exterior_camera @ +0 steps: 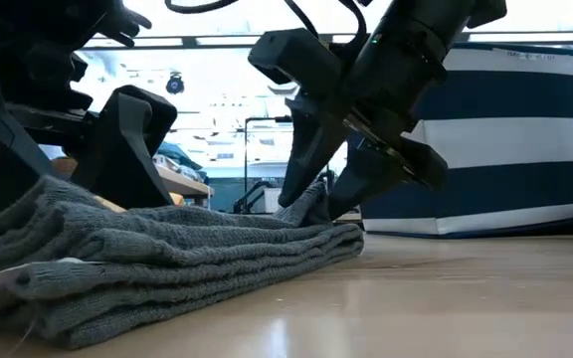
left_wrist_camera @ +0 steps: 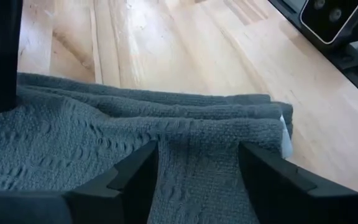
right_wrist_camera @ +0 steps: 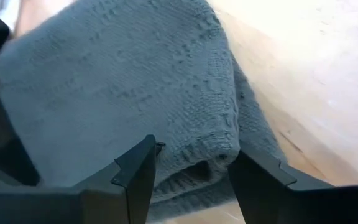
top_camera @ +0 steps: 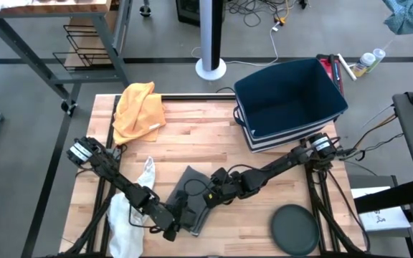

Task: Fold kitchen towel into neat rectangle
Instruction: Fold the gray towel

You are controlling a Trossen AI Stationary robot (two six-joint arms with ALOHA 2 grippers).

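Observation:
The grey kitchen towel (top_camera: 192,180) lies folded in several layers on the wooden table (top_camera: 192,136), near its front edge. My left gripper (top_camera: 172,229) stands open at the towel's near end, its fingers slanting down onto the top layer (left_wrist_camera: 197,155). My right gripper (top_camera: 208,197) is open at the towel's right side, one finger on each side of a raised fold (right_wrist_camera: 219,146). In the low view the towel (exterior_camera: 167,259) shows as a flat stack, with the right gripper (exterior_camera: 331,204) at its end. My left gripper rests its open fingertips (left_wrist_camera: 135,177) on the towel's top layer near its near end, slanting down from the near left. Nothing is pinched; the towel lies flat on the table. My right gripper sets its open fingers (exterior_camera: 301,184) down on the towel's right end, astride a small bump of cloth (exterior_camera: 316,204) that rises between them. The fingers slant down from the right. The towel stays on the table.
An orange cloth (top_camera: 138,107) lies at the far left and a white cloth (top_camera: 131,208) at the near left. A blue striped bin (top_camera: 289,100) stands at the far right, and a dark round disc (top_camera: 294,228) lies at the near right.

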